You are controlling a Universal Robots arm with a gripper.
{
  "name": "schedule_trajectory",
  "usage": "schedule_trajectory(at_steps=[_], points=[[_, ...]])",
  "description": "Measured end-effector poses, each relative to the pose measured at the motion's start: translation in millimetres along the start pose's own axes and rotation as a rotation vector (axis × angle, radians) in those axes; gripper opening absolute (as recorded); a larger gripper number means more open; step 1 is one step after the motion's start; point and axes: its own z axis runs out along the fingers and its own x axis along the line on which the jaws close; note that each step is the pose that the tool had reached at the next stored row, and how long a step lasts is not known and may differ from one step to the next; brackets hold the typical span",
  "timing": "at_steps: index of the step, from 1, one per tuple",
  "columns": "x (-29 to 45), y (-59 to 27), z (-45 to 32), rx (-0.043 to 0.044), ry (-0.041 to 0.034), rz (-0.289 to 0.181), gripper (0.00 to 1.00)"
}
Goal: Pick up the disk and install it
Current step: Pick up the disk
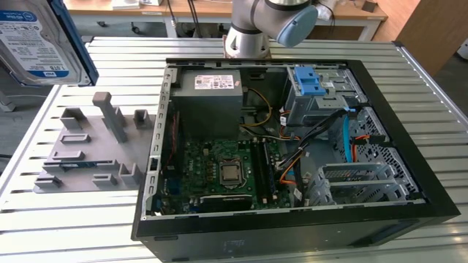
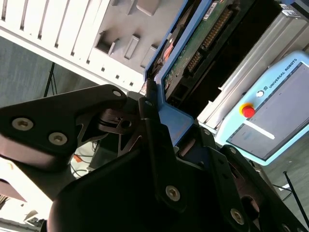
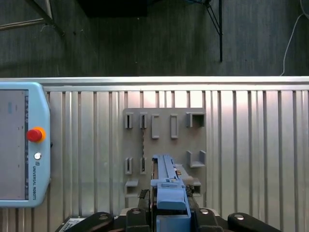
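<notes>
The disk [image 1: 33, 41] hangs high at the exterior view's upper left, its white and blue label facing the camera and a blue carrier frame along its edge. It is raised well above the grey fixture plate [image 1: 87, 148]. In the second wrist view my gripper [image 2: 169, 125] is shut on the blue frame [image 2: 176, 118], and the disk's green circuit-board underside [image 2: 203, 43] shows beyond the black fingers [image 2: 154, 140]. The first wrist view has the disk [image 3: 166, 179] edge-on, rising from between the gripper's fingers [image 3: 137, 217].
An open black computer case [image 1: 409, 120] lies on the slatted metal table [image 1: 431, 82]. Inside are a grey power supply [image 1: 208, 101], a motherboard [image 1: 227, 170] and a grey drive bay with a blue latch bracket [image 1: 310, 82]. A teach pendant [image 3: 19, 145] lies on the table beside the fixture plate [image 3: 164, 140].
</notes>
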Motion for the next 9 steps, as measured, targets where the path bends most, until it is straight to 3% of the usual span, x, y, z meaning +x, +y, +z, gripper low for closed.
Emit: schedule_trajectory(at_steps=[9], points=[[17.6,-0.7,-0.3,0.0001,-0.0011,0.000,0.36]])
